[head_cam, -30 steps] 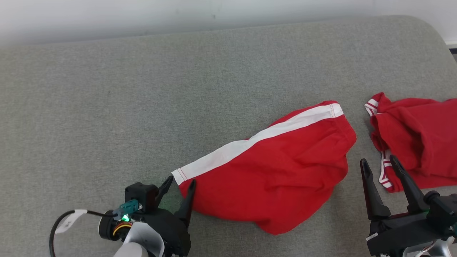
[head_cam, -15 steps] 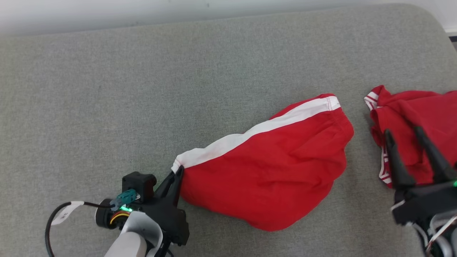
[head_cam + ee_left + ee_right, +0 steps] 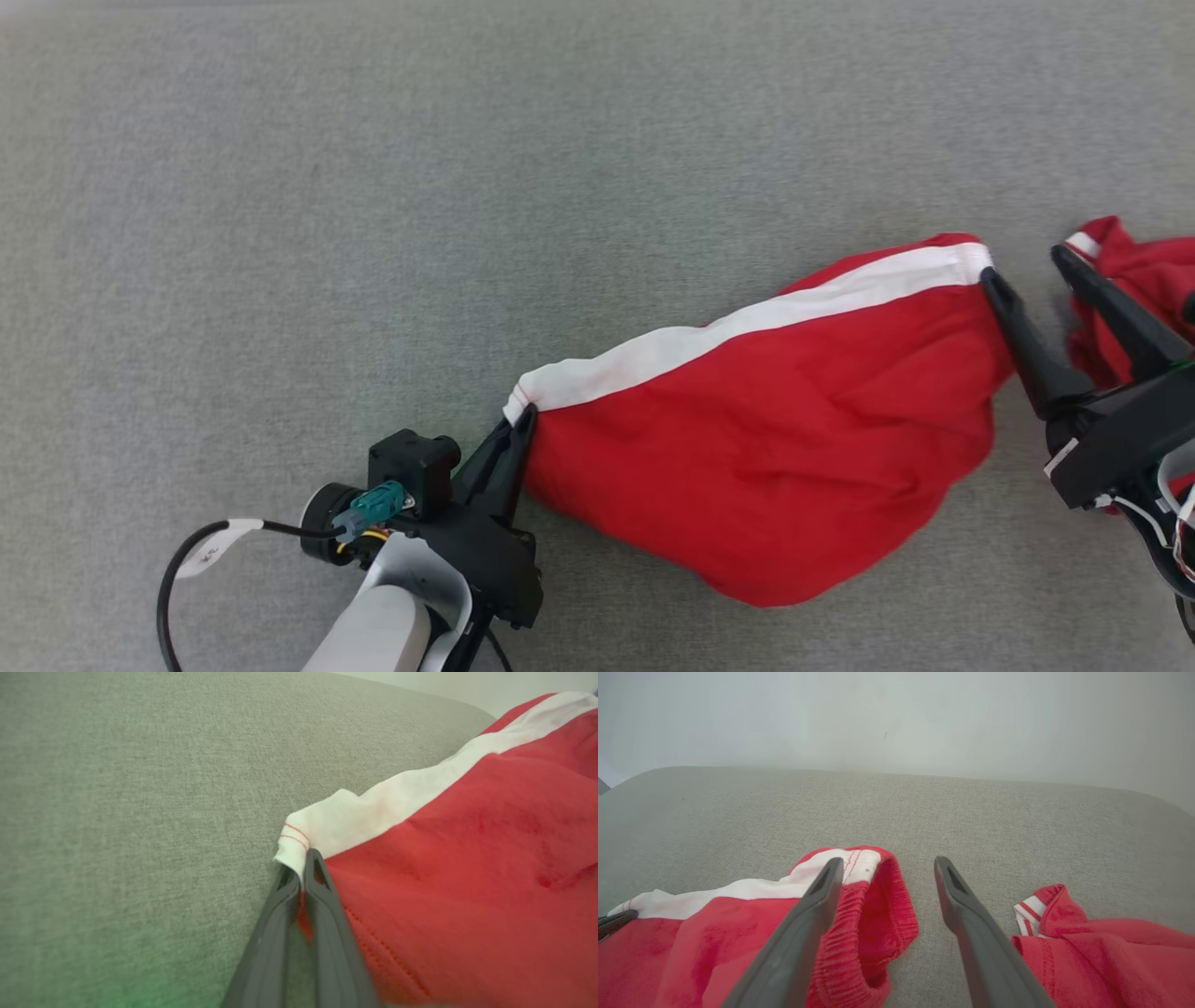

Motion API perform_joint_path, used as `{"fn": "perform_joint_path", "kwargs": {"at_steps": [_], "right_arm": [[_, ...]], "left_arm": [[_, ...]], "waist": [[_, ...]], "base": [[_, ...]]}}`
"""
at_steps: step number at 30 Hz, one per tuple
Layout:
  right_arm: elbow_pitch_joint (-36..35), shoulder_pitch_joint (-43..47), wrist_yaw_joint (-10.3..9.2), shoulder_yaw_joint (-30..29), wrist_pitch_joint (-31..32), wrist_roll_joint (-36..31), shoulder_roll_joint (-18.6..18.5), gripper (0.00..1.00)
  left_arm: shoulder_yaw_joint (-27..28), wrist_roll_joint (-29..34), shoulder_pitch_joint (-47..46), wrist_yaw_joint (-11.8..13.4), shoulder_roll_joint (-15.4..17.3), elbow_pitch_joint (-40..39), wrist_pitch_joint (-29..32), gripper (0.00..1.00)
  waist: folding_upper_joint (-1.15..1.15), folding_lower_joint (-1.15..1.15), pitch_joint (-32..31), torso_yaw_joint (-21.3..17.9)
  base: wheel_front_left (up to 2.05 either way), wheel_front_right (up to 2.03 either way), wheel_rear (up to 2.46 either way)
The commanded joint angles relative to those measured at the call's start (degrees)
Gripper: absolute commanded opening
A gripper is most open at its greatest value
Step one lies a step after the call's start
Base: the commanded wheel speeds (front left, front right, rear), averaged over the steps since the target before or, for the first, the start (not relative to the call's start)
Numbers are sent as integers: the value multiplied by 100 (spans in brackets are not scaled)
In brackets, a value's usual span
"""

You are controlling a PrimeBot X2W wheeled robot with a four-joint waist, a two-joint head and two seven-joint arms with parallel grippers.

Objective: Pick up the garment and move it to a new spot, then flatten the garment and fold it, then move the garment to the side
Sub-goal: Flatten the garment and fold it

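Clamped the left gripper (image 3: 516,431) shut on the white-striped hem corner of the red garment (image 3: 794,448), having stood open around it a second before. Brought the right gripper (image 3: 1024,264), fingers wide, across from the second red garment (image 3: 1134,280) to the waistband corner, probably readying a second hold for the lift, and left the garment crumpled toward the near right of the grey padded surface (image 3: 373,187). Could not tell whether the right fingers touched cloth, and lost most of the second garment past the head view's right side.
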Motion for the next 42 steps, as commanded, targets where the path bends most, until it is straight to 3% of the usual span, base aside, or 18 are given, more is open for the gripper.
{"fn": "perform_joint_path", "kwargs": {"at_steps": [1,4,5,6,8,16,23,25,29,42], "right_arm": [[12,-98,0,101,43,118,-109,100],[67,-195,0,306,139,341,-238,100],[83,-220,0,377,177,427,-267,88],[82,-258,0,437,163,496,-294,53],[113,-310,0,529,148,596,-369,0],[24,-453,0,529,-616,563,-381,0],[-278,-571,0,230,-1384,-22,59,0],[-319,-614,0,192,-1437,-114,129,0],[-730,-928,0,54,-1479,-565,750,0],[-697,-955,0,-59,-1426,-580,1126,0]], "left_arm": [[-28,-47,-43,3,13,75,-41,0],[-45,-82,-71,22,1,148,-110,0],[-51,-92,-77,29,0,174,-137,0],[-54,-96,-92,37,-2,197,-169,0],[-58,-98,-127,40,1,216,-229,0],[32,-40,-251,64,62,-150,-654,0],[300,114,-414,189,467,-1099,-645,0],[355,118,-461,200,527,-1262,-610,0],[810,269,-834,493,896,-2859,-292,0],[827,505,-1115,657,1038,-3991,71,0]], "waist": [[-1,-1,134,143],[-1,-1,175,194],[-1,-1,180,207],[-1,-1,185,216],[-1,-1,194,229],[-1,-1,88,185],[-1,-1,-131,-16],[-1,-1,-177,-41],[-1,-1,-543,-136],[-1,-1,-788,-115]], "base": [[0,0,0],[0,0,0],[0,0,0],[0,0,0],[0,0,0],[0,0,0],[0,0,0],[0,0,0],[0,0,0],[0,0,0]]}}
